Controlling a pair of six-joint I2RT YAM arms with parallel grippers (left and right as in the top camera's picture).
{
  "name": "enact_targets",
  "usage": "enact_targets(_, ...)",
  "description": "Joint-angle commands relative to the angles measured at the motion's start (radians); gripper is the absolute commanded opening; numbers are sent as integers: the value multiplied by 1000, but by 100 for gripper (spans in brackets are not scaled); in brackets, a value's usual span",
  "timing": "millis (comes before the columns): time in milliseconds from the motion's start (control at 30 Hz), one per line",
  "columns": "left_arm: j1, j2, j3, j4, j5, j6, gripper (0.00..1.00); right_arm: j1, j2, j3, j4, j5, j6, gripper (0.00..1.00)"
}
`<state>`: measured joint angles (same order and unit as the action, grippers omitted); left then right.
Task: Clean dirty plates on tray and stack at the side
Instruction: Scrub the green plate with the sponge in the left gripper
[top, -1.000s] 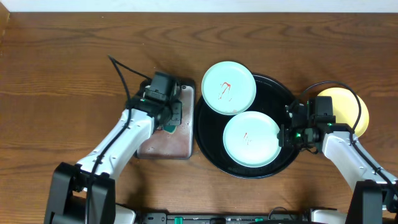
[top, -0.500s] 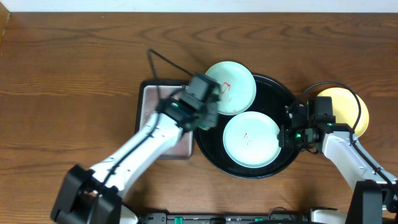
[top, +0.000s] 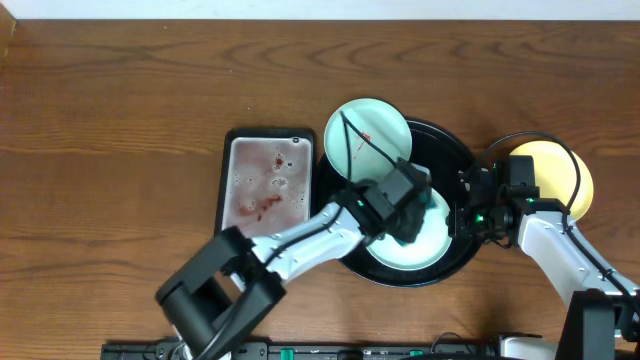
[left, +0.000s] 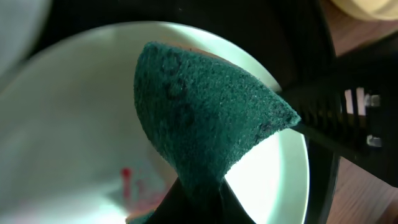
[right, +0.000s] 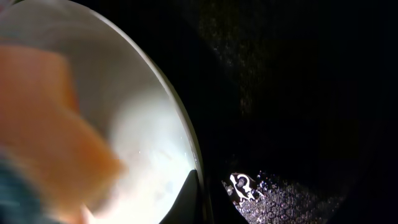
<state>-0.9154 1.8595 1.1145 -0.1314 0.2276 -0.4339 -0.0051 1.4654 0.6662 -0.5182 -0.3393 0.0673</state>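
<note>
**Fig.** L gripper w/ sponge over front plate; R gripper at the plate's right rim.

L gripper pinches the green sponge; contact w/ plate can't be told. Red smear lies lower-left of sponge in wrist view, so the wipe prob. runs that way. R gripper pressed together; hold on rim unclear. Front plate flat on glossy black tray; back plate overlaps tray's far-left rim; yellow plate on desk, right. Room tight on R side.

Tray: glossy black. Upper plate, lower plate: mint-white, red smears. Third plate: yellow. Sponge: dark green. Rectangular tray: pinkish-grey, red-stained. Table: brown wood grain.
</note>
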Motion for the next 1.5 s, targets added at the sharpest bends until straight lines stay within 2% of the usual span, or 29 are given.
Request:
enact_targets(0,-3,46,16,3,-14,-13,7,7,-1,-3,-6,-5,-1,1)
enact_targets(33,0,57,16,-14,-48,-13,8,7,-1,-3,-6,-5,-1,1)
enact_targets(67,18,65,16,-87,-170,-13,8,7,-1,-3,-12,-5,-1,1)
enact_targets(133,39,60,16,-134,-217,-13,7,7,-1,-3,-14,-5,-2,1)
enact_targets(333,86,-9,16,-217,-214,-11,7,7,-1,-3,-16,-5,-2,1)
enact_targets(567,58,-121,16,-142,-208,-29,7,7,-1,-3,-19,-5,-2,1)
enact_targets(733,19,-74,15,-71,-156,-52,7,7,-1,-3,-21,-5,-2,1)
enact_targets(1000,-14,67,15,21,-163,-57,7,7,-1,-3,-21,-5,-2,1)
enact_targets(1167,17,66,16,-69,-168,-12,7,7,-1,-3,-24,-5,-2,1)
enact_targets(1333,50,7,16,-203,-169,-3,7,7,-1,-3,-23,0,-2,1)
enact_targets(1467,73,-64,16,-245,-169,34,7,7,-1,-3,-24,5,-5,1)
